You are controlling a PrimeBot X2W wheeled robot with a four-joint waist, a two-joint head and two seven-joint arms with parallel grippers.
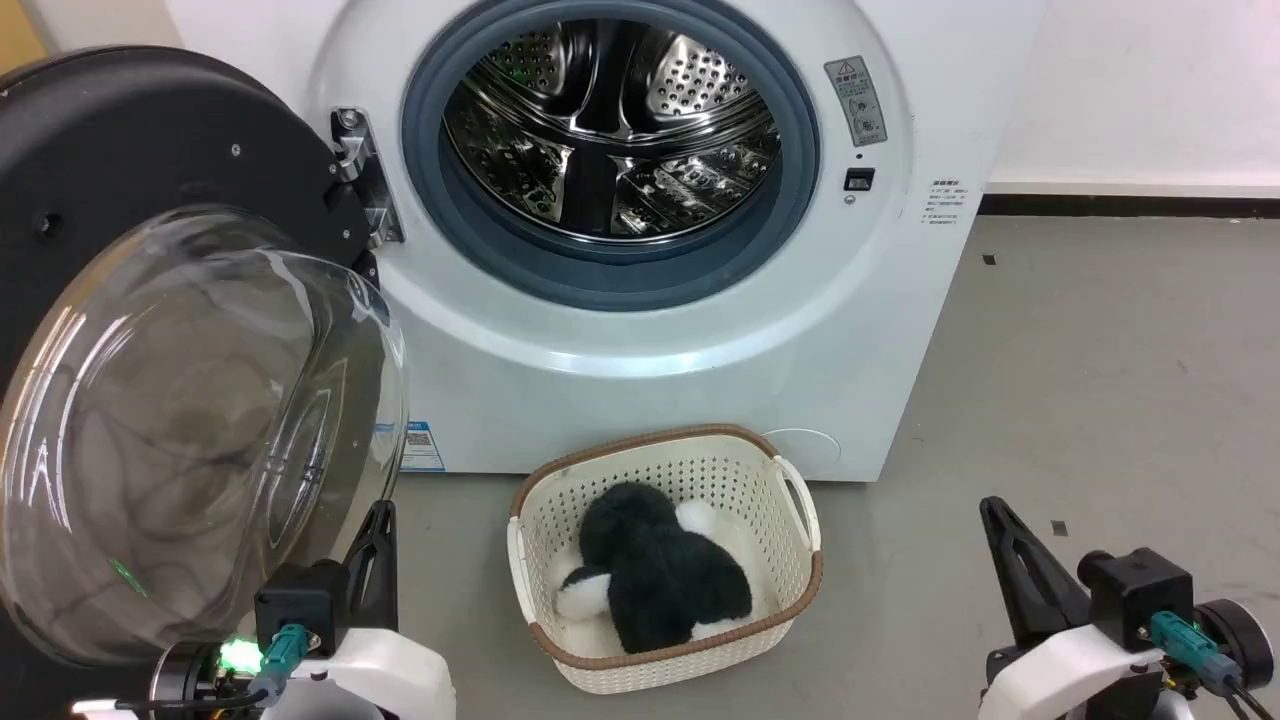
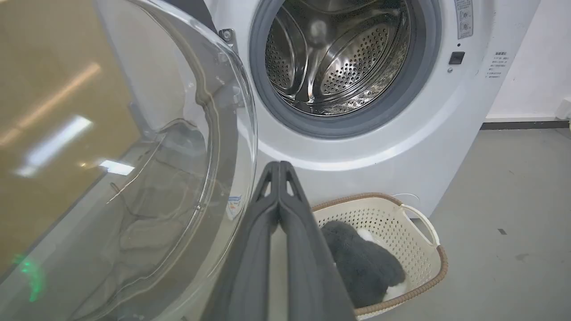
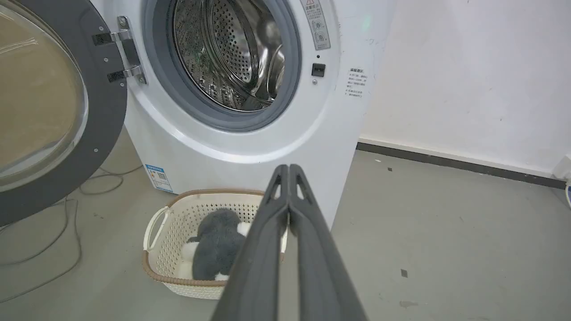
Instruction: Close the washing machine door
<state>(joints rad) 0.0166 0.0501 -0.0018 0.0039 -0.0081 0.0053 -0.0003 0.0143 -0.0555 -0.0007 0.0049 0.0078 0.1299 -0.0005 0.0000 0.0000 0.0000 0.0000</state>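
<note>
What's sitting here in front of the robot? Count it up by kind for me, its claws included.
Washing machine: 1, door open
Basket: 1
Black-and-white plush toy: 1, in the basket
Grippers: 2, left gripper and right gripper, both shut
Total: 5

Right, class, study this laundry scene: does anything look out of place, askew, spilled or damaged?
The washing machine door hangs swung wide open left of the washing machine, its drum empty. A black-and-white plush toy lies in the cream basket in front, odd for laundry. Nothing looks spilled or broken.
</note>
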